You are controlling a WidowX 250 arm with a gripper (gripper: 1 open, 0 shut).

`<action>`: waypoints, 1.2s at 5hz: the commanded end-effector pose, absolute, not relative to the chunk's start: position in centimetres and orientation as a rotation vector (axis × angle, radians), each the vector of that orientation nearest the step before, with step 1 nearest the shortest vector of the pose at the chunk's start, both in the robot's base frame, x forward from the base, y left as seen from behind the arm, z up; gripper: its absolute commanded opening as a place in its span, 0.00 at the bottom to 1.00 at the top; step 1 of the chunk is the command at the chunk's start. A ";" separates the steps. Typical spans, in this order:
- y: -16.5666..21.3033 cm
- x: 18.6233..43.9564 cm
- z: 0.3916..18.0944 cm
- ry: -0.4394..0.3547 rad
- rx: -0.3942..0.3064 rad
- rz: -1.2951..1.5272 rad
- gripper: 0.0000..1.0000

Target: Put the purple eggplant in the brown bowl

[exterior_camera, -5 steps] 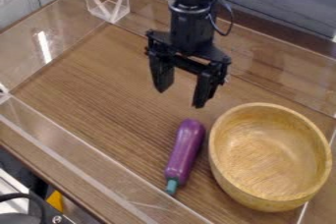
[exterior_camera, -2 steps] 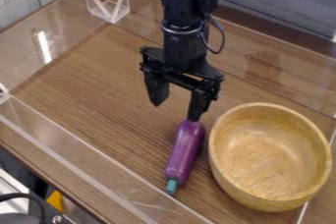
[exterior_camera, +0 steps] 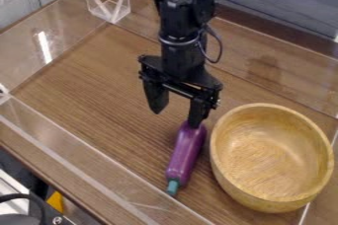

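The purple eggplant [exterior_camera: 185, 155] lies on the wooden table, its teal stem tip pointing toward the front edge. Just right of it sits the brown bowl [exterior_camera: 274, 157], wide and shallow, with nothing inside. My gripper [exterior_camera: 180, 106] points straight down, open, with nothing between its black fingers [exterior_camera: 156, 96]. It hangs just above the eggplant's far end, the finger on the right of the view close over that end; I cannot tell whether it touches.
Clear acrylic walls [exterior_camera: 79, 185] ring the wooden table [exterior_camera: 93, 101] at the front and left. A small clear stand [exterior_camera: 109, 4] sits at the back left. The bowl reaches close to the right edge of the view.
The open gripper has come toward the front-left and lower, from behind the eggplant to just over its far end. Eggplant and bowl have not moved.
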State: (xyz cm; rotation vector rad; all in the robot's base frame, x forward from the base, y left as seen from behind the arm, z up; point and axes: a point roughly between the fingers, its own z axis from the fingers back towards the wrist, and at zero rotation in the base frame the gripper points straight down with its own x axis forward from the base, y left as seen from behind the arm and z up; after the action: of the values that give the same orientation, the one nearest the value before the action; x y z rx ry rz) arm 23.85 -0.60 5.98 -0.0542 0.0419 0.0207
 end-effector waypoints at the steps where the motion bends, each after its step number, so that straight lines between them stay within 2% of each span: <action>1: -0.3 24.1 6.7 -0.019 -0.057 0.035 1.00; 6: -0.6 23.4 4.7 -0.051 -0.082 0.059 1.00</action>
State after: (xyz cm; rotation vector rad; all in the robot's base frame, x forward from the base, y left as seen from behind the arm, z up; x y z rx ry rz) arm 22.88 -0.79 3.91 -0.0812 -0.0099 0.0601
